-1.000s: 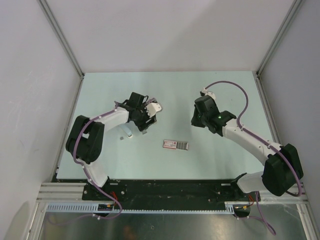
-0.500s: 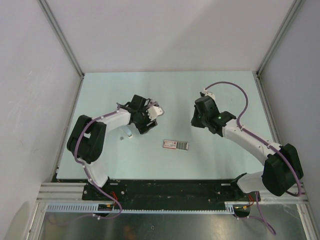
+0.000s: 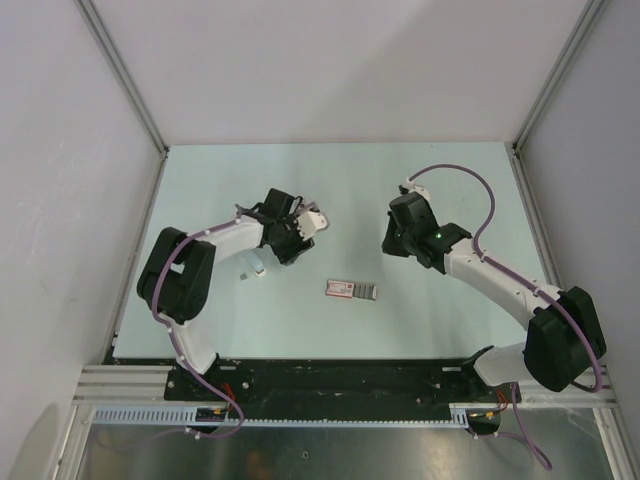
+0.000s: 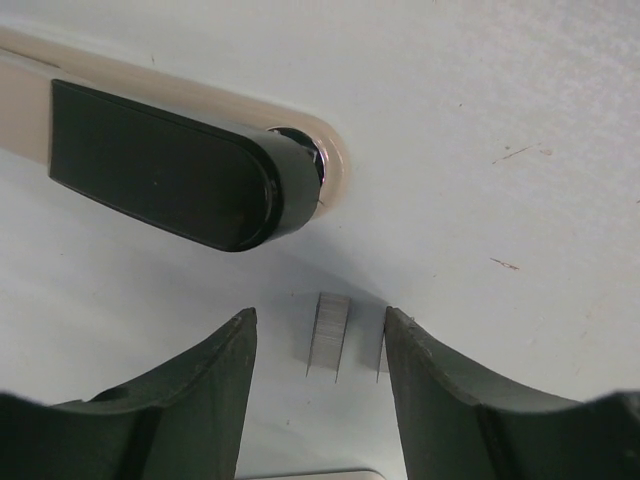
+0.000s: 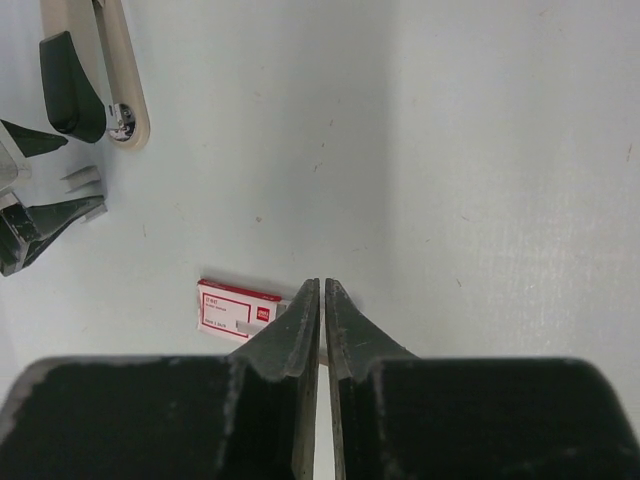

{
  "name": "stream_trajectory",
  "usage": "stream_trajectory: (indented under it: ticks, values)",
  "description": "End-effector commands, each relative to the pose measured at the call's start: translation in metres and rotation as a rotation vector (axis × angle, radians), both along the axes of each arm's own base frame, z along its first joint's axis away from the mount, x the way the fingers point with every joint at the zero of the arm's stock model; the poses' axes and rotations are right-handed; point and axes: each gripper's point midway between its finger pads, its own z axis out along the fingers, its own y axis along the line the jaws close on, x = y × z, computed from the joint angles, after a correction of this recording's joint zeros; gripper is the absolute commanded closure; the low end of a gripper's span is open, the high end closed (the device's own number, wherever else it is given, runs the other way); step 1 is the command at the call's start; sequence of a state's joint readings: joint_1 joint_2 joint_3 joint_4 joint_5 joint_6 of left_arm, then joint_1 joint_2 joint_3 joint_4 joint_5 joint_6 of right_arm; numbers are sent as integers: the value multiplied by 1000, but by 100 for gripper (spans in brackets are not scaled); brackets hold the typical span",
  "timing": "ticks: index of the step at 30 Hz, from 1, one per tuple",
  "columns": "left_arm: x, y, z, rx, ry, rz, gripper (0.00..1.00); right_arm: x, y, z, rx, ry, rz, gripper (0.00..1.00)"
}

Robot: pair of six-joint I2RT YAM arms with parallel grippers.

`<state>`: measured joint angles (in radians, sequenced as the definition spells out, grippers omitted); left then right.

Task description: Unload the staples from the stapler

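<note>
Left hand (image 4: 318,316) low over the table (image 4: 520,120), fingers apart, nothing clamped. A short grey strip of staples (image 4: 328,335) lies flat on the table between the two fingers. A second, thinner sliver sits just beside the finger on the right of the wrist view; can't tell if they touch. Stapler (image 4: 170,165) lies on the table just beyond the staples, not touching them - cream body, black top piece, a bit of metal at the rounded end. Right hand (image 5: 322,287) has its fingers together, holding nothing, well apart from the stapler. Below it in its wrist view is a flat red-and-white packet (image 5: 236,308), partly hidden by the fingers. From the top view the packet (image 3: 352,290) lies between the two arms - a small pale cylinder (image 3: 257,267) sits near the left arm.
</note>
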<state>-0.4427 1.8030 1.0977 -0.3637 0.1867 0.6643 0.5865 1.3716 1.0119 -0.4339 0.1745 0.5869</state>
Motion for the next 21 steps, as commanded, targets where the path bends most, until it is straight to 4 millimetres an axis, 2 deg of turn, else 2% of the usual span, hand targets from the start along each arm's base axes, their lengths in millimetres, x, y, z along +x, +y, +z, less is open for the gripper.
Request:
stream_trajectory:
  ticks: [1,6,13,18,21]
  values:
    - [10,1,-2,21,-18,-15,43,3,2,0,14,-11,1,91]
    - [12,6,1,20,-24,-5,45,3,4,0,19,-10,7,91]
    - [0,2,12,-23,-14,-16,37,3,5,-2,22,-5,10,91]
    - [-14,13,-7,26,26,-18,35,2,4,0,19,-7,6,91]
    - [-22,17,-11,39,36,-23,34,1,1,-1,11,-4,4,91]
